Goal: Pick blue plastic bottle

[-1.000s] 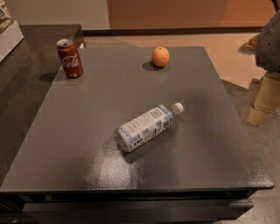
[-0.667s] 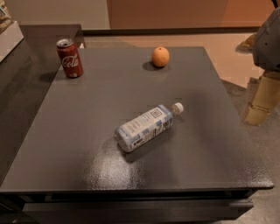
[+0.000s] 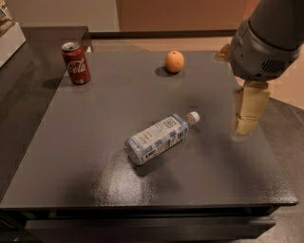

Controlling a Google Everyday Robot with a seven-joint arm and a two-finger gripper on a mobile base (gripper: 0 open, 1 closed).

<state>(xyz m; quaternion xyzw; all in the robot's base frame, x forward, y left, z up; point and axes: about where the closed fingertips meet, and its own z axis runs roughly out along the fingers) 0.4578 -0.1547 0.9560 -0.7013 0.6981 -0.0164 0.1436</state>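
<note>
The blue plastic bottle (image 3: 159, 138) lies on its side near the middle of the table (image 3: 95, 185), a slim clear cylinder wrapped in a pale blue-and-white label with dark print. Its small white cap (image 3: 193, 116) points to the far right and its rounded base to the near left. The tabletop is a dark grey square slab with a fine pebbled texture that catches a dull sheen on the near side, and a thick dark edge runs along its front. At the far left corner a red can (image 3: 76, 63) stands upright, glossy metal with white script and a silvery top. An orange (image 3: 175, 61), round and matte, sits toward the far edge, right of centre, well apart from the can and the bottle. The gripper (image 3: 248, 114) hangs at the right side of the table, right of the bottle's cap and apart from it, holding nothing. It is pale tan and blocky beneath a smooth grey rounded arm housing (image 3: 266, 42) with a small vent grille; it is wide open. A second dark, shinier surface (image 3: 23, 95) adjoins the table on the left. Beyond lie a tan floor (image 3: 289, 90) and a plain wall (image 3: 71, 12).
</note>
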